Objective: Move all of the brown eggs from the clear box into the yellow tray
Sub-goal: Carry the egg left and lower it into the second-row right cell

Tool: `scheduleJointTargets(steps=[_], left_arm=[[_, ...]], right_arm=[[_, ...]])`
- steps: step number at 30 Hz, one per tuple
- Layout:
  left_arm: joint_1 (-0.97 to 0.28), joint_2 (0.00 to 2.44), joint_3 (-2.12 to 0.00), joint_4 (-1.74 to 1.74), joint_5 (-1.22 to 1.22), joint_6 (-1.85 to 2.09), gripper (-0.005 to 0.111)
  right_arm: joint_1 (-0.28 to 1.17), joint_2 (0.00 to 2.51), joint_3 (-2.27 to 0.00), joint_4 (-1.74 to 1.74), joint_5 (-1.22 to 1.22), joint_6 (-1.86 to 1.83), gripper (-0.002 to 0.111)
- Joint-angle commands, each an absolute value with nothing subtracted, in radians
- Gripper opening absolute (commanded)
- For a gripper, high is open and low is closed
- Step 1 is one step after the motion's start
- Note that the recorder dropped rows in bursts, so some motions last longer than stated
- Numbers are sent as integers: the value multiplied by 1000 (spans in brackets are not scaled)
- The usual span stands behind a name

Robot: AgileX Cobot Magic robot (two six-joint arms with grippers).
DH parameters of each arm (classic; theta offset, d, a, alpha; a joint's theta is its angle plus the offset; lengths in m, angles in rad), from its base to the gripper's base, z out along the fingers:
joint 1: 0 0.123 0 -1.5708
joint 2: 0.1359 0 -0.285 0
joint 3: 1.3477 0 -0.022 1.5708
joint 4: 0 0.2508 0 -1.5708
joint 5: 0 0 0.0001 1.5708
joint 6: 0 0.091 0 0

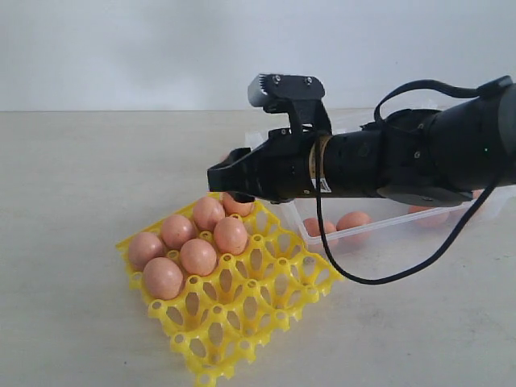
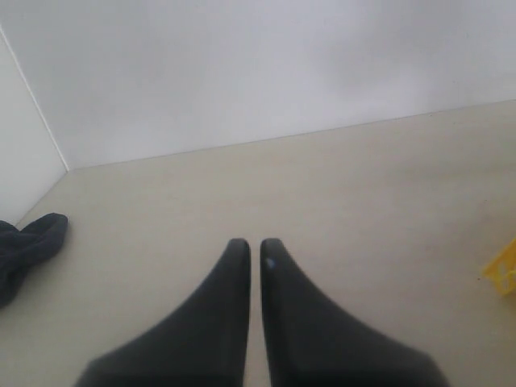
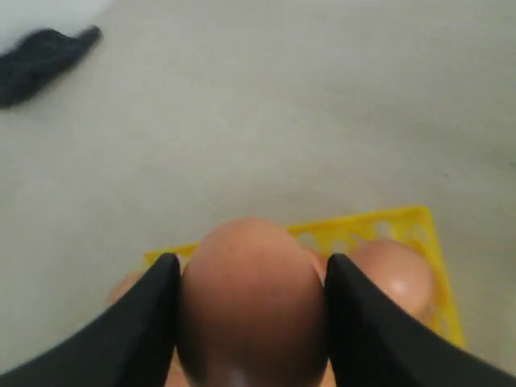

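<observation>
The yellow tray [image 1: 258,298] lies at the front, with several brown eggs [image 1: 197,256] seated in its left cups. My right gripper [image 1: 229,185] reaches in from the right and is shut on one brown egg [image 3: 251,306], which hangs just above the tray's far edge [image 3: 363,226]. That held egg [image 1: 236,205] is mostly hidden behind the fingers. The clear box [image 1: 387,226] sits behind the arm with more eggs [image 1: 353,220] in it. My left gripper [image 2: 255,243] is shut and empty over bare table, with a tray corner [image 2: 501,270] at the side.
A dark cloth [image 2: 28,246] lies on the table near the wall corner, also seen in the right wrist view as a dark cloth [image 3: 44,52]. A black cable [image 1: 379,278] loops under the right arm.
</observation>
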State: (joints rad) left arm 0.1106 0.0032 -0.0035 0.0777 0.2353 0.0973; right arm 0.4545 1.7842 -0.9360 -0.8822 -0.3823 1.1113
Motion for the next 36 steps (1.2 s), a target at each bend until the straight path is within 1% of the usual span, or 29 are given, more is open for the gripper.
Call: scheduleJointTargets(steps=[1,8,13,20,29,36], left_arm=[[106,0,0,76,232,94,4],[106,0,0,76,232,94,4],[106,0,0,76,232,94,4],[106,0,0,76,232,94,4],[106,0,0,76,232,94,4],[106,0,0,76,232,94,4]], right_arm=[[448,1780,-944,-877,-233,1017,0],[448,1804,-949,-877,-231,871,0],[448,1877,-979,-871,-295,818,0],[448,1877,-979,-869,-218,670,0],[448,1904,-979,-869,-240,614,0],[448,1933,-979,-791,-294,614,0]])
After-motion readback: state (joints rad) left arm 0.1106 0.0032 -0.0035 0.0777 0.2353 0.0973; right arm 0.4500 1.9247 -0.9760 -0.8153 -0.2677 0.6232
